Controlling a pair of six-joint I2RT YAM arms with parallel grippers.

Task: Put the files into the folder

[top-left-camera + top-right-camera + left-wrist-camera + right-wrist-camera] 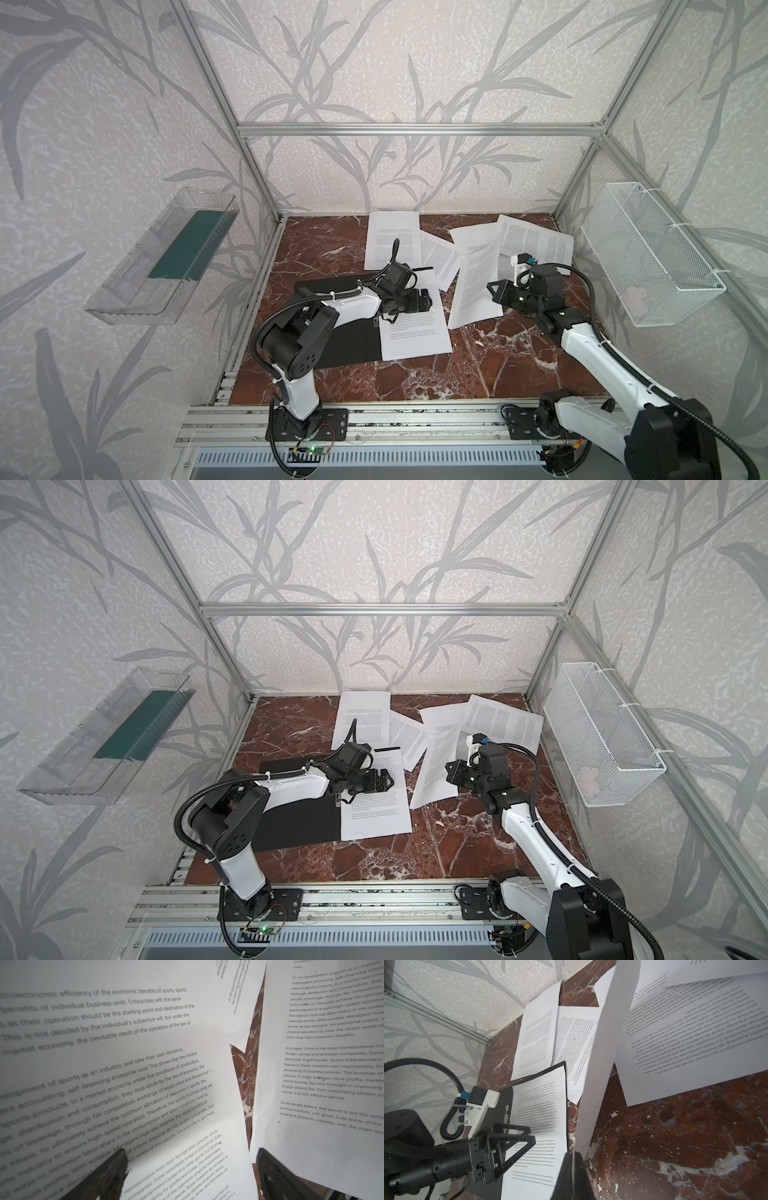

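The folder (353,340) (299,825) lies open, black inside up, at the left-centre of the marble table. One printed sheet (415,332) (124,1064) rests on its right half. My left gripper (430,299) (191,1151) hovers open just over that sheet, with nothing between its fingers. My right gripper (492,289) (574,1167) is shut on the edge of another sheet (473,282) (602,1064), and that edge stands lifted off the table. More of the files (390,239) (536,241) lie scattered and overlapping toward the back wall.
A clear plastic tray (162,266) holding a dark green piece hangs on the left wall. A white wire basket (652,257) hangs on the right wall. Aluminium frame posts (249,174) border the table, and bare marble (457,374) lies at the front.
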